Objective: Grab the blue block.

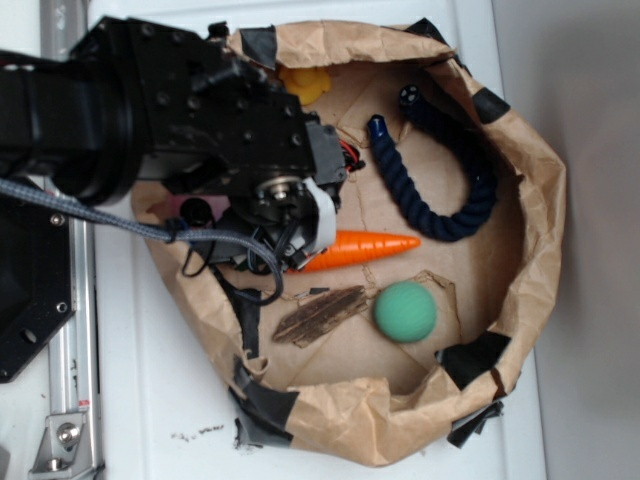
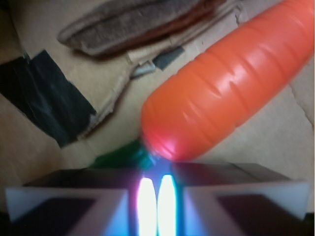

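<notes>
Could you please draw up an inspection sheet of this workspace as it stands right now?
Surface: crumpled brown paper liner patched with black tape, on a white table.
Job's things: blue block, nothing seen in either view; the arm covers part of the liner.
Clutter: orange carrot, green ball, navy rope, brown bark-like piece, yellow item partly hidden.
Grippers: gripper low at the carrot's blunt end; fingers washed out by glare, state unclear.
Cables: grey braided cable and loose black wires over the liner.
Surroundings: metal rail along the left.
</notes>
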Action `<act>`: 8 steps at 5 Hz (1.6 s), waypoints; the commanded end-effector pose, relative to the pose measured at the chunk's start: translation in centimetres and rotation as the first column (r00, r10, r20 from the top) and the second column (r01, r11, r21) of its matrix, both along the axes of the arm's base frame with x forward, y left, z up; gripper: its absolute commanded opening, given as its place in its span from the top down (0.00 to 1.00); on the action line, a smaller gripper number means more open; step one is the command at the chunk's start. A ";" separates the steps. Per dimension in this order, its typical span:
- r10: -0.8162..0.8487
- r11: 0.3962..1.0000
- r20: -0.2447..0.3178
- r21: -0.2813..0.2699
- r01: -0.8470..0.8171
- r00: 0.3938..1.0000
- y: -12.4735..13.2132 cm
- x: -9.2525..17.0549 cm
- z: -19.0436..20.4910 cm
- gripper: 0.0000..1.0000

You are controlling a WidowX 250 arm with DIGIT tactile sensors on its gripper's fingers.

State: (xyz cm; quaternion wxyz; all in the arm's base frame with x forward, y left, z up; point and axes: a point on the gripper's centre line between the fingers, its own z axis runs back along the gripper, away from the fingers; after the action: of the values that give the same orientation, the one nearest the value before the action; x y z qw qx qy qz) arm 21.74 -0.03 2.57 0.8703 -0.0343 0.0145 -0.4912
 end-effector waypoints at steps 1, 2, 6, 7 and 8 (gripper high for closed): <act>0.114 0.991 0.124 0.056 -0.122 0.986 4.3 1.6 1.9 0.00; 0.166 0.981 0.124 0.081 -0.177 0.978 6.1 1.9 1.5 0.00; 0.185 0.979 0.086 0.071 -0.191 0.979 7.8 1.9 0.2 0.00; 0.103 0.989 0.081 0.095 -0.110 0.991 7.5 1.1 -1.0 0.00; 0.044 0.985 0.009 0.165 -0.045 0.999 7.1 -0.5 -3.6 0.00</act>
State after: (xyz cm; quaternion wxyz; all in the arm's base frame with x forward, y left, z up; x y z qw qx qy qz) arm 22.55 7.14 0.29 0.8867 0.0496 0.0384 -0.4581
